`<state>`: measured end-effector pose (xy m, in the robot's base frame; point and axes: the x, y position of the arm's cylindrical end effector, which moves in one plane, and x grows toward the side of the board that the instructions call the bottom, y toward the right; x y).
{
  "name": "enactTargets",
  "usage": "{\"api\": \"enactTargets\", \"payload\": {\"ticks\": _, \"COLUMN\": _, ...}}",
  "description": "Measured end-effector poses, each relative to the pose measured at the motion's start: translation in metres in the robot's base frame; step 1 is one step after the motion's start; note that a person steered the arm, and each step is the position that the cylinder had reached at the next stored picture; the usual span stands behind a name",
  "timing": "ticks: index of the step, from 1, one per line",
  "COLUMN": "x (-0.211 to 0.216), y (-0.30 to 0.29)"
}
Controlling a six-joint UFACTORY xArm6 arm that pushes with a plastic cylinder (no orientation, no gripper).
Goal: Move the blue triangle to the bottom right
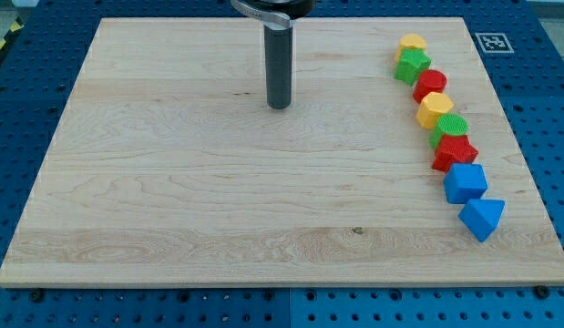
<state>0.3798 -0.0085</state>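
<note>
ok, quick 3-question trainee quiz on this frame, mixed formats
1. True or false: my tip touches the blue triangle.
2. Which block sits at the upper end of the curved line of blocks? A) yellow block B) blue cube C) red block
3. Fill in: the blue triangle lies at the line's ____ end.

Key:
1. False; my tip stands apart, toward the view's top centre of the wooden board.
2. A
3. lower

My tip (279, 105) down on the surface, rod upright, upper middle of view
</note>
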Motion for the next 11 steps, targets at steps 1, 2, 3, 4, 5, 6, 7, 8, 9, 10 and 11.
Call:
{"api": "enactTargets", "payload": {"ticks": 1, "x": 0.010, "y": 0.000}}
{"api": "enactTargets", "payload": {"ticks": 2, "x": 0.067, "y": 0.023}}
{"api": "enactTargets", "payload": {"ticks": 3, "x": 0.086, "y": 0.036}}
{"api": "enactTargets", "payload": {"ticks": 4, "x": 0.114, "y": 0.084}}
{"api": "enactTargets", "payload": {"ticks": 5, "x": 0.139, "y": 0.125}}
{"api": "enactTargets", "payload": {"ticks": 6, "x": 0.143, "y": 0.132}}
{"api": "enactTargets", "payload": {"ticks": 7, "x": 0.163, "y": 0.160}}
{"api": "enactTargets", "payload": {"ticks": 8, "x": 0.170, "y": 0.167}}
{"api": "enactTargets", "payload": {"ticks": 9, "x": 0.171, "y": 0.181}}
{"api": "enactTargets", "payload": {"ticks": 10, "x": 0.171, "y": 0.185}}
{"api": "enactTargets", "payload": {"ticks": 11, "x": 0.171, "y": 0.193}}
